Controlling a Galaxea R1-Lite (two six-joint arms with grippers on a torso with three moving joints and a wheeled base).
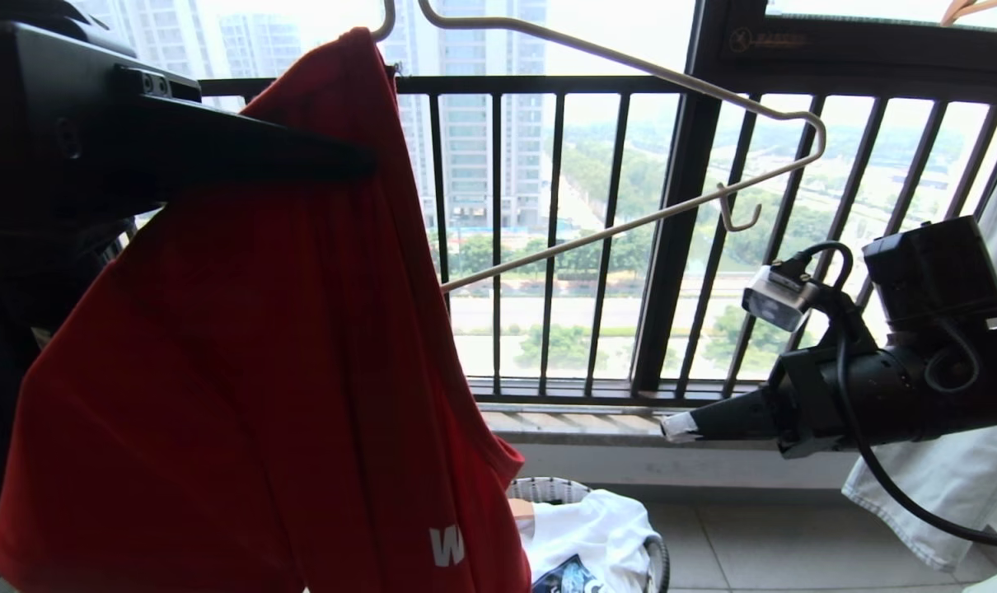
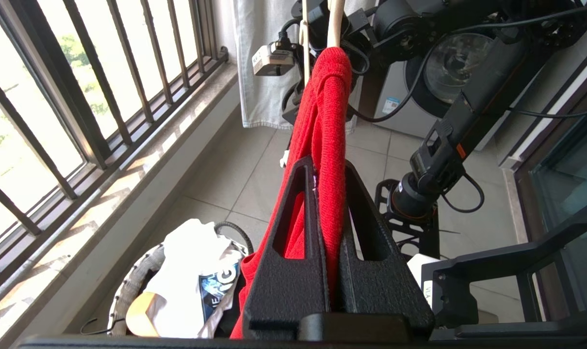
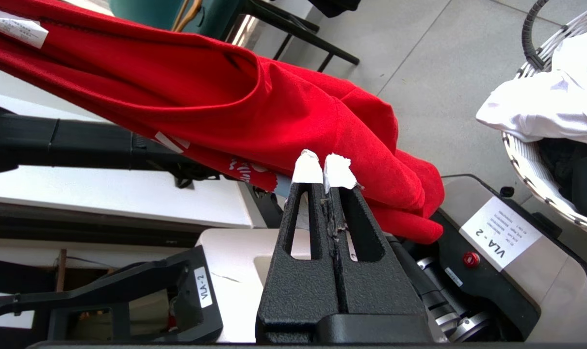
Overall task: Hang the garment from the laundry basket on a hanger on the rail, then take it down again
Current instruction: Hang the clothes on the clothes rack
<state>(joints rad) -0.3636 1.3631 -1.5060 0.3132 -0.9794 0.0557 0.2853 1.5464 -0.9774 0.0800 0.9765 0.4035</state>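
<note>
Closest to my head camera, my left gripper [image 1: 334, 165] is clenched on the garment [image 1: 259, 362]; the left wrist view confirms a fold of the red cloth pinched between its two black fingers [image 2: 293, 232], the shirt rising from there to drape over one end of the hanger [image 1: 630, 148]. From that held point the garment hangs long and nearly vertical, its upper end bunched on the hanger's near shoulder, its lower hem falling just beside the laundry basket [image 1: 655, 560] on the floor below. My right gripper [image 1: 680, 426] sits lower and well to the right, fingers [image 3: 307, 169] pressed together on nothing, white tips pointing toward the shirt, which lies to its left and above it. In the right wrist view the cloth passes just beyond those tips, apart from them as far as I can tell. The hanger's free arm slants up and rightward, bare, its notch hook [image 1: 737, 216] clear of fabric; the hanger's own hook runs out of the top of the head view, so I cannot confirm its seat on the rail. Judgement: the shirt is only half mounted. The left gripper is the nearer and already engaged; spreading the cloth along the hanger's bare right arm falls to the right gripper, which must first open.
</note>
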